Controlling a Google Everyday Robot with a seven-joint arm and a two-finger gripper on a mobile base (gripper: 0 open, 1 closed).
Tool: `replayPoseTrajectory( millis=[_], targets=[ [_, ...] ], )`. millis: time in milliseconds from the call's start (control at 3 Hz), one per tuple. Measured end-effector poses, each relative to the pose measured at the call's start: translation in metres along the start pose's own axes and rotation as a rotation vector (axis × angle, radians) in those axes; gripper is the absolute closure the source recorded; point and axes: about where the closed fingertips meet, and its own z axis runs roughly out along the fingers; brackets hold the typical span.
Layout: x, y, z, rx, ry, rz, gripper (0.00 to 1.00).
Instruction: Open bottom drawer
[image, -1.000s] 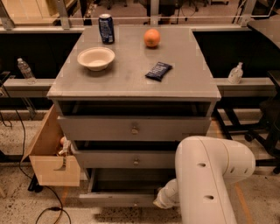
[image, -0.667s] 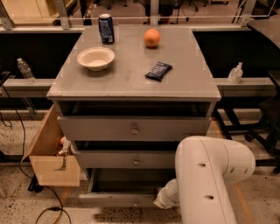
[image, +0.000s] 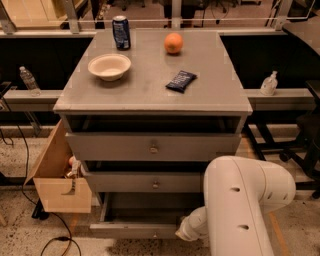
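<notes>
While bottom drawer (image: 132, 230) sits pulled out, gripper (image: 180, 234) at its front, state cannot tell; can (image: 121, 32) label unreadable

Bulky white robot arm (image: 245, 205), smooth rounded shell shaped like a bent tube, two small dark oval holes on its side, narrower white wrist segment tapering down left, gripper (image: 182, 234) at its low end, just beside the bottom drawer (image: 130, 230) front

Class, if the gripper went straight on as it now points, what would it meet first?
Probably the floor: the gripper, low and just beside the knob, points mostly down. Depth is unclear.
</notes>
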Motion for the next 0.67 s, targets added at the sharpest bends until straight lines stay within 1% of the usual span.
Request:
replayPoseTrajectory(
  millis=[333, 667],
  targets=[
    [0.0, 0.0, 0.0, 0.0, 0.0, 0.0, 1.0],
    [0.0038, 0.0053, -0.0006, 0.005, -0.005, 0.019, 1.0]
  ],
)
